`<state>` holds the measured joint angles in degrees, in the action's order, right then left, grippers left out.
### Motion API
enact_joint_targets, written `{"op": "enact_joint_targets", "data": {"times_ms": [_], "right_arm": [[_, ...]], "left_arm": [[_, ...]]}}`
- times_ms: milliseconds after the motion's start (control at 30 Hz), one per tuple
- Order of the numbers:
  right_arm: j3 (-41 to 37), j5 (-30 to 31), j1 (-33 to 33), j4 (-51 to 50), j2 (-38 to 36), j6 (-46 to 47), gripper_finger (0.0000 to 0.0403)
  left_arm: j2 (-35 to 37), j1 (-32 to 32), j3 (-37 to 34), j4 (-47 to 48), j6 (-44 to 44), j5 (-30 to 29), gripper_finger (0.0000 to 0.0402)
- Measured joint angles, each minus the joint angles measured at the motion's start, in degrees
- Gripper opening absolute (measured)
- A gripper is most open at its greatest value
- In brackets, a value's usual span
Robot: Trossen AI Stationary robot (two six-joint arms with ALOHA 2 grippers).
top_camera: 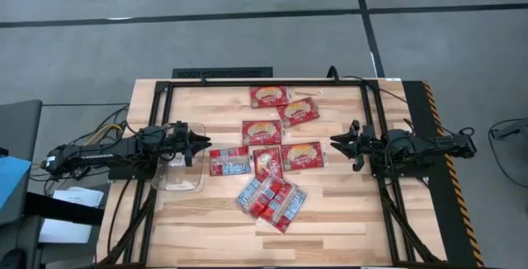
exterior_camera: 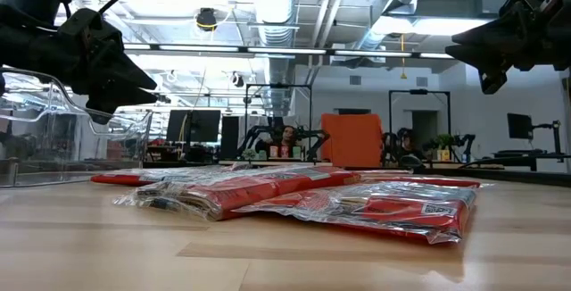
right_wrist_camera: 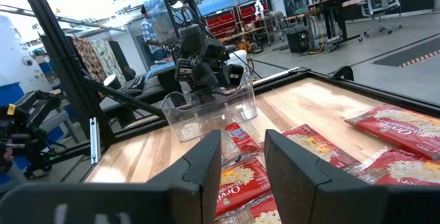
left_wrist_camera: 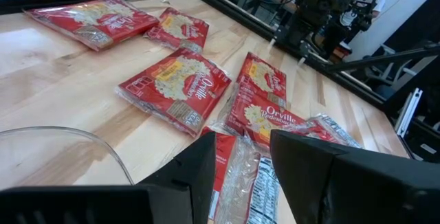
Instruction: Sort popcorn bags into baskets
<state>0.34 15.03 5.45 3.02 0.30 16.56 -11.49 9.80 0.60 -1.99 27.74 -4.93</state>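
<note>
Several red popcorn bags lie flat in a loose cluster on the middle of the wooden table (top_camera: 330, 199). Those with a cream-yellow picture (top_camera: 261, 131) (left_wrist_camera: 175, 86) lie toward the far side. Those with white and grey-blue print (top_camera: 272, 199) (exterior_camera: 393, 206) lie nearer, partly overlapping. The clear tub (top_camera: 181, 174) (right_wrist_camera: 206, 110) stands on the table at the cluster's left and holds nothing that I can see. My left gripper (top_camera: 202, 143) (left_wrist_camera: 244, 141) hovers open over the tub's far right corner, pointing at the bags. My right gripper (top_camera: 334, 143) (right_wrist_camera: 242, 138) hovers open at the cluster's right, facing it.
A black frame (top_camera: 375, 137) runs round the table's edges, and cables trail off the left side (top_camera: 107, 129). Bare wood lies near the front edge (top_camera: 206, 228) and right of the bags. In the room beyond there are desks, monitors and an orange chair (exterior_camera: 352, 139).
</note>
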Motion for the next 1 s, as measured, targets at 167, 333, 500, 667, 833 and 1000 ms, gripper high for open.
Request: {"op": "enact_joint_targets", "data": {"times_ms": [167, 333, 500, 667, 833, 1000], "right_arm": [[0.0, 0.02, -0.02, 0.0, 0.02, 0.02, 0.0144], [0.0, 1.63, -0.48, 0.26, 0.01, -0.61, 0.0145], [0.0, 1.63, -0.72, 1.01, 0.0, 5.72, 0.0137], [0.0, 1.63, -0.72, 1.21, 0.01, 8.06, 0.0133], [0.0, 1.69, -0.72, 1.59, 0.0, 8.06, 0.0137], [0.0, 1.66, -0.72, 1.46, 0.0, 8.92, 0.0139]], "left_arm": [[-0.03, 0.02, 0.0, -0.03, 10.03, -0.75, 0.0128], [-0.24, 0.06, 0.0, -0.38, 12.91, -2.29, 0.0128], [-0.24, 0.07, 0.0, -0.92, 13.43, -5.79, 0.0128], [-0.24, 0.07, 0.0, -0.93, 18.86, -6.07, 0.0128], [-0.22, 0.04, 0.0, -5.64, 26.75, -11.28, 0.0128], [-0.24, 0.02, 0.0, -8.39, 34.07, -17.29, 0.0128]]}}
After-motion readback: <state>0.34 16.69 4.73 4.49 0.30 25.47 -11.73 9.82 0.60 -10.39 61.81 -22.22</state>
